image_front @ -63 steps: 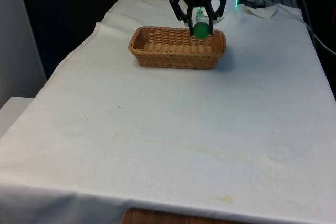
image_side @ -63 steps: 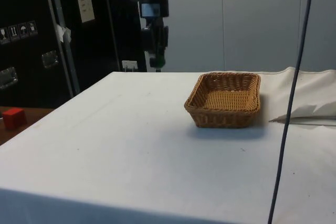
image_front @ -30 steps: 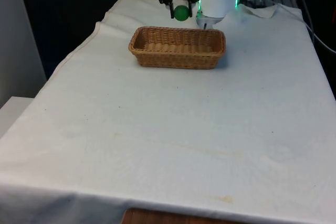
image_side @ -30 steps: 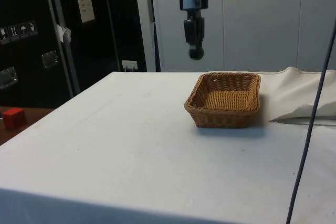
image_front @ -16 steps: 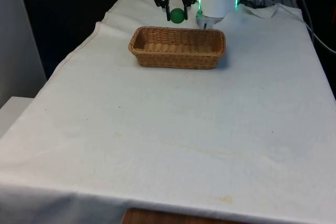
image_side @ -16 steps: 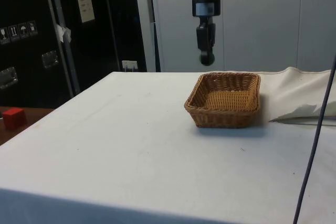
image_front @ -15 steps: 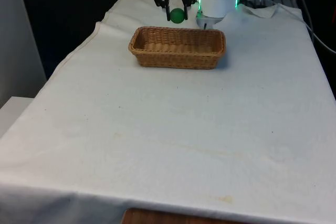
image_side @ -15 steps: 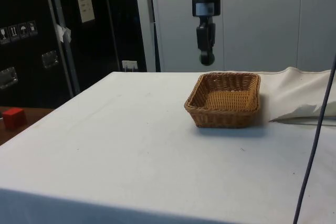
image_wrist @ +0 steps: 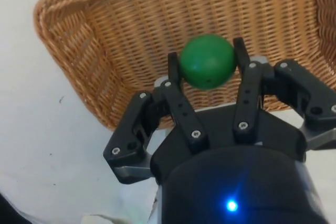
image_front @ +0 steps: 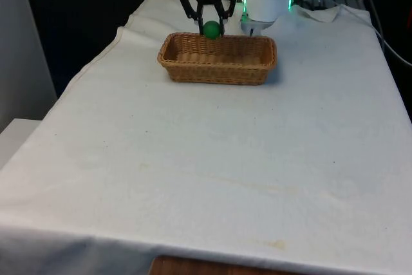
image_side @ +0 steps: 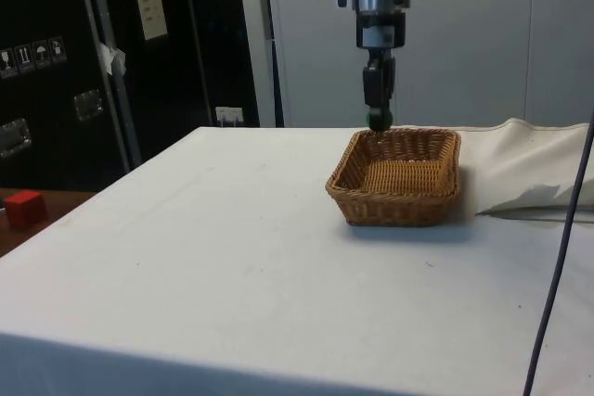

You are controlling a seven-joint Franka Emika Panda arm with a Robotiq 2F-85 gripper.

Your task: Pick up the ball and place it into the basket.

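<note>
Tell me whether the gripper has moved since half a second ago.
Yes. In the side view the gripper, shut on the green ball, has dropped towards the wicker basket rim and moved over it.

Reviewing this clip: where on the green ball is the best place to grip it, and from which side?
Across its middle, coming from above. The green ball is round, so the widest band gives two opposite faces and keeps it from squirting out. The gripper holds it that way now, over the basket.
</note>
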